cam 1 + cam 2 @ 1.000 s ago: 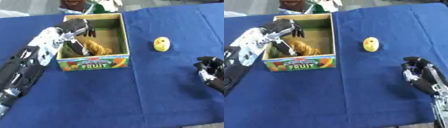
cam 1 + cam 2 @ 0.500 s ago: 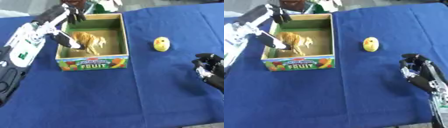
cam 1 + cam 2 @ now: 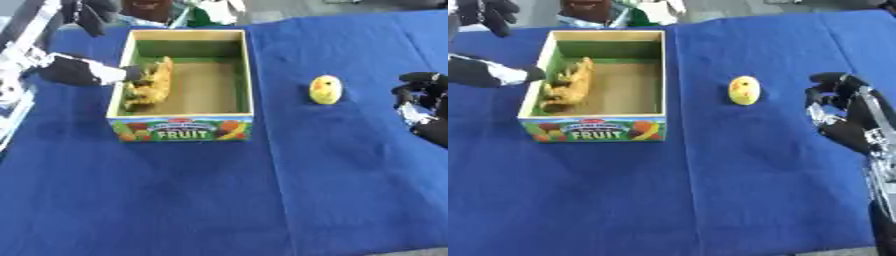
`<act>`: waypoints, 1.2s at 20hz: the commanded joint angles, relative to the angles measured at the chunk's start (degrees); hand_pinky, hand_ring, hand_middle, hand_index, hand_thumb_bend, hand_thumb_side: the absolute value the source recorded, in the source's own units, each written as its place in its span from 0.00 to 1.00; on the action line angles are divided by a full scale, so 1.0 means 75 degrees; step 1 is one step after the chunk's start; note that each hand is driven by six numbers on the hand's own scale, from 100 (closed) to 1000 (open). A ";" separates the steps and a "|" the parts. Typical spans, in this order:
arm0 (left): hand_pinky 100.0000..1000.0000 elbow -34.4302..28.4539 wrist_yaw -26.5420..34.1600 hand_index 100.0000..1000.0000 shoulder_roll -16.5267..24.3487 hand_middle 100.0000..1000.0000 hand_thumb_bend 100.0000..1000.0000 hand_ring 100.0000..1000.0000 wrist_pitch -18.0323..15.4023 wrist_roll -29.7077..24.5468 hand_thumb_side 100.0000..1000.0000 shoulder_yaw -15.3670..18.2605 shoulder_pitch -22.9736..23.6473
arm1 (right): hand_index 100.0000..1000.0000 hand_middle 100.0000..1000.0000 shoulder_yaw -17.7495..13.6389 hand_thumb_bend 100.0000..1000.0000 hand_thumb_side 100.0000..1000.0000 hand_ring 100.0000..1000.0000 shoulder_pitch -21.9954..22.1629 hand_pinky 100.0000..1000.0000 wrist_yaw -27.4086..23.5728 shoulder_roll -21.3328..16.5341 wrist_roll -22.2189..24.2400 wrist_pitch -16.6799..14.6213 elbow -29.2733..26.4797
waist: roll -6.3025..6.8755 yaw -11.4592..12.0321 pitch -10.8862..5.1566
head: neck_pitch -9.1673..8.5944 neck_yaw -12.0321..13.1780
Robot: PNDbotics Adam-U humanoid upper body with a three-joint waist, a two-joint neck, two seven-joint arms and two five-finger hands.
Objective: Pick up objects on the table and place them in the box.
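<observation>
Blue cloth covered the bench (image 3: 262,200); the left hand (image 3: 74,70), fingers spread, hung beside the box (image 3: 184,127), the tan toy animal (image 3: 149,82) released inside.

Blue table (image 3: 219,200): fruit box (image 3: 184,127), yellow egg-shaped toy (image 3: 325,89) apart.

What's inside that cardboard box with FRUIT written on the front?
Inside the cardboard fruit box lies one tan toy animal, against the left wall on a brown floor. The near wall hides the floor strip just behind it. The yellow egg-shaped toy sits outside, on the blue cloth.
</observation>
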 commanded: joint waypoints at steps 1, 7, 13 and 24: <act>0.49 -0.0190 0.0048 0.65 0.0243 0.48 0.79 0.46 0.0047 0.0004 0.02 0.0115 -0.0026 | 0.71 0.45 -0.0044 0.00 0.11 0.65 -0.0136 0.50 -0.0061 -0.0229 -0.0035 -0.0017 -0.0043 | -0.0023 -0.0002 -0.0150 | -0.0085 -0.0027; 0.49 -0.0417 0.0228 0.65 0.0176 0.48 0.79 0.45 0.0037 0.0224 0.03 0.0347 0.0248 | 0.71 0.45 -0.0013 0.00 0.09 0.65 -0.0252 0.50 -0.0041 -0.0364 -0.0037 -0.0061 0.0001 | -0.0013 0.0023 -0.0168 | -0.0104 -0.0042; 0.47 -0.0834 0.0565 0.64 0.0007 0.47 0.80 0.44 0.0060 0.0665 0.04 0.0651 0.0923 | 0.72 0.47 0.0178 0.03 0.05 0.66 -0.0805 0.51 0.0191 -0.0899 0.0039 -0.0337 0.0400 | -0.0008 0.0165 -0.0182 | -0.0094 -0.0144; 0.46 -0.1389 0.0624 0.64 -0.0664 0.46 0.80 0.43 0.0119 0.1156 0.03 0.1023 0.2014 | 0.78 0.56 0.0891 0.15 0.04 0.71 -0.2032 0.53 0.1185 -0.1643 0.0396 -0.1324 0.1769 | -0.0047 0.0462 -0.0142 | -0.0044 -0.0299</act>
